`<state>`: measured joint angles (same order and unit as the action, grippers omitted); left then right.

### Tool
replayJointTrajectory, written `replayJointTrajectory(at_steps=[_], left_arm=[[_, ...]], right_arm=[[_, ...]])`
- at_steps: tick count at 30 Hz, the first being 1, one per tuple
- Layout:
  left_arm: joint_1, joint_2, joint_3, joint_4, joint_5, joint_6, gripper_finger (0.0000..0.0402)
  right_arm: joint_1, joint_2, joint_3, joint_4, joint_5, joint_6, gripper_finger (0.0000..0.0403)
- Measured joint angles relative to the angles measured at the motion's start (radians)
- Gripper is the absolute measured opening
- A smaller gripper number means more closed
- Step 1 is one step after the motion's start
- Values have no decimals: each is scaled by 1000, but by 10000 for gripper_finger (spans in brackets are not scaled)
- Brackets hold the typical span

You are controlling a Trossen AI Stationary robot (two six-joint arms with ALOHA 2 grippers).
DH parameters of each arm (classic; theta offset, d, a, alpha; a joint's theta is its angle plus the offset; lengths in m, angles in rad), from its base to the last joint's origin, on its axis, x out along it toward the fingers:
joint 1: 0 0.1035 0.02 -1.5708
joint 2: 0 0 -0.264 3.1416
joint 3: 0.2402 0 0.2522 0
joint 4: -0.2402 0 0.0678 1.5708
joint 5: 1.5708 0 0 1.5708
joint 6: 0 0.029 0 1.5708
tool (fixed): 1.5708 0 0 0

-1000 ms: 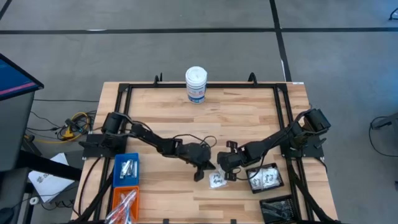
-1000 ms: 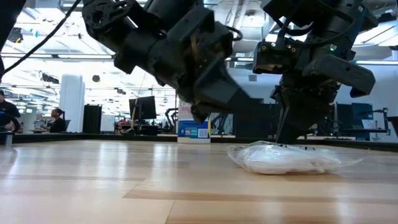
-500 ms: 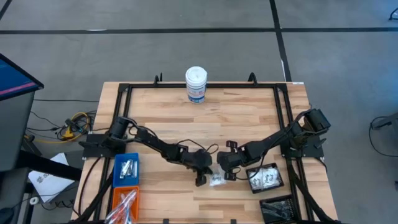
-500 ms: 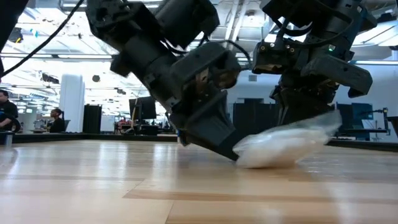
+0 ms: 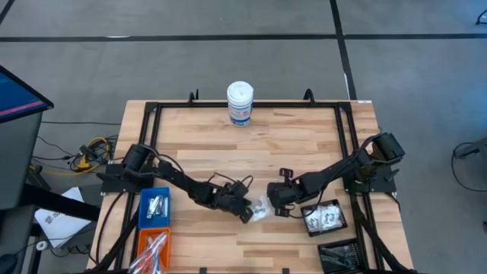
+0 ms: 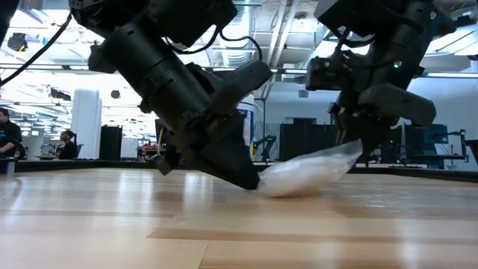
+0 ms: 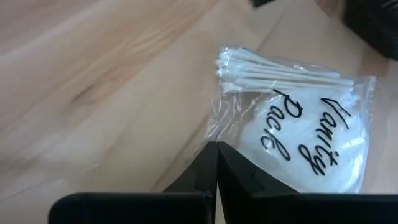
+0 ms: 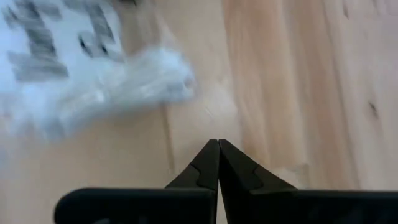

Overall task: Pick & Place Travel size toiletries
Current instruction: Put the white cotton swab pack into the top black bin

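One clear crinkly packet [image 5: 261, 210] of the travel size toiletries holds cotton swabs and white pads. It lies between my two grippers at the table's near middle. In the low view the packet [image 6: 306, 172] is tilted, its left end on the wood and its right end raised. My left gripper [image 5: 245, 215] is shut at the packet's low end. My right gripper [image 5: 275, 207] is shut on the packet's other side, with its tips over bare wood [image 8: 217, 142]. My left gripper pushes with its shut fingertips [image 7: 216, 149] against the packet's clear edge [image 7: 219, 132], just below the swab ends. It slants down from the table's left. That end [image 6: 263, 184] rests on the table while the rest rises away. My right gripper stands at the raised end [image 6: 349, 152]; I cannot tell whether it touches.
A white canister [image 5: 240, 103] with a blue label stands at the far middle. A blue bin [image 5: 154, 207] and an orange bin [image 5: 152, 247] sit near left. A black bin [image 5: 326, 217] with packets and another black bin [image 5: 340, 255] sit near right.
My left gripper has sunk to the table and rolled, coming at the packet's left end with shut fingers. The packet lay flat. Now its right end is tipped up beside my right gripper while its left end stays on the wood.
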<state>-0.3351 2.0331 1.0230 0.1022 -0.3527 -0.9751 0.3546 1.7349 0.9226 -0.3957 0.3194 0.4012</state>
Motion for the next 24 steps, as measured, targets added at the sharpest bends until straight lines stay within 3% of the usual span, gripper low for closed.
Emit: replayJointTrajectory(at_steps=[3,10,17,24], left_arm=[[1,-35,-29,-8,-6,-2,1],[21,-63,-51,-24,11,-2,0],[40,-60,-54,49,39,3,0],[15,-59,-62,81,46,2,0]], right_arm=[[13,-26,0,-70,27,-4,0],[181,-166,-1,-99,308,-81,0],[317,-123,1,191,309,-523,0],[289,42,0,311,314,-675,0]])
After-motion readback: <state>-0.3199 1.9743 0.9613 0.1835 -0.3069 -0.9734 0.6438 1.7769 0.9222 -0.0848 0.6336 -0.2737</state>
